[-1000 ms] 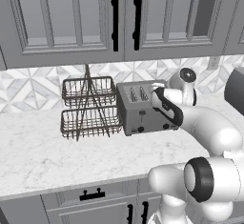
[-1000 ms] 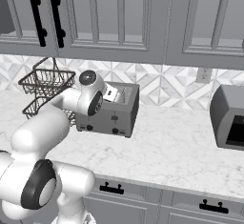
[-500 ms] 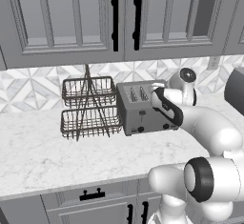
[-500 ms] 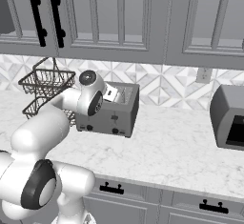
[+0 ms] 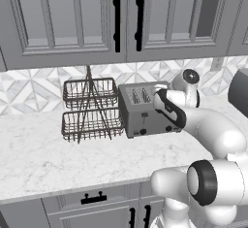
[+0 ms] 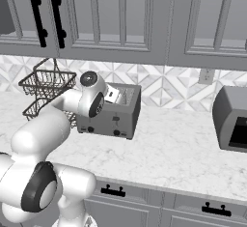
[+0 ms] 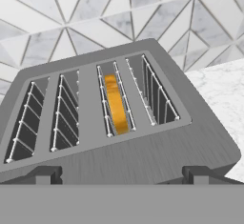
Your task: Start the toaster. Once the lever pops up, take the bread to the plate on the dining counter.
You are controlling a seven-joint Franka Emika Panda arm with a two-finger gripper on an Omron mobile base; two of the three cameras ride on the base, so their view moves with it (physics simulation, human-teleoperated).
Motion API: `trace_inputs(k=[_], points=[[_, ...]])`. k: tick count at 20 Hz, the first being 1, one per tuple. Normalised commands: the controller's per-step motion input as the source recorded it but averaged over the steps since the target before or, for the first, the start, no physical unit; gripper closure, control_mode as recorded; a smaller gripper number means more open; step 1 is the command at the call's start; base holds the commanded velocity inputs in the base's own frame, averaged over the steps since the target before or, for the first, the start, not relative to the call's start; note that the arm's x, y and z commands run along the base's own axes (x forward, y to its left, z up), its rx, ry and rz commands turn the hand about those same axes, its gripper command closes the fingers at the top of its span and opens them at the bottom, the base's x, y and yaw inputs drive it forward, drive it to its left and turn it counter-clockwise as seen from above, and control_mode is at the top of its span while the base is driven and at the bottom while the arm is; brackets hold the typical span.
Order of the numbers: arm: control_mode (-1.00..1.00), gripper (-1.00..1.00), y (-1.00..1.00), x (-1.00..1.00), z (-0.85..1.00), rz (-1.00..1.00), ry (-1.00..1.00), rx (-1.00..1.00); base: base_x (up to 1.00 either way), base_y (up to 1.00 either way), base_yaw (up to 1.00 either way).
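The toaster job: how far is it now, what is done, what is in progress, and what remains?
Done: the arm has reached the toaster, and the bread sits low in the third slot from the left in the hand view. In hand: the gripper is open and empty, poised over the front edge; whether toasting has started cannot be told. Left: taking the bread out and carrying it to the plate.

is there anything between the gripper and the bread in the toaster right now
Nothing visible does. In the hand view the bread sits down in the third slot from the left of the toaster, and the space above that slot is free. The gripper's open jaws hang above the toaster's front edge.
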Motion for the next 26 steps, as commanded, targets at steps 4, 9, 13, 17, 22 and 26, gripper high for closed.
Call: trace_inputs(k=[4, 9, 13, 17, 22, 26], points=[[-1.00, -1.00, 0.00, 0.00, 0.00, 0.00, 0.00, 0.00, 0.00, 0.00, 0.00], [-1.00, -1.00, 0.00, 0.00, 0.00, 0.00, 0.00, 0.00, 0.00, 0.00, 0.00], [-1.00, -1.00, 0.00, 0.00, 0.00, 0.00, 0.00, 0.00, 0.00, 0.00, 0.00], [-1.00, -1.00, 0.00, 0.00, 0.00, 0.00, 0.00, 0.00, 0.00, 0.00, 0.00], [-1.00, -1.00, 0.00, 0.00, 0.00, 0.00, 0.00, 0.00, 0.00, 0.00, 0.00], [-1.00, -1.00, 0.00, 0.00, 0.00, 0.00, 0.00, 0.00, 0.00, 0.00, 0.00]])
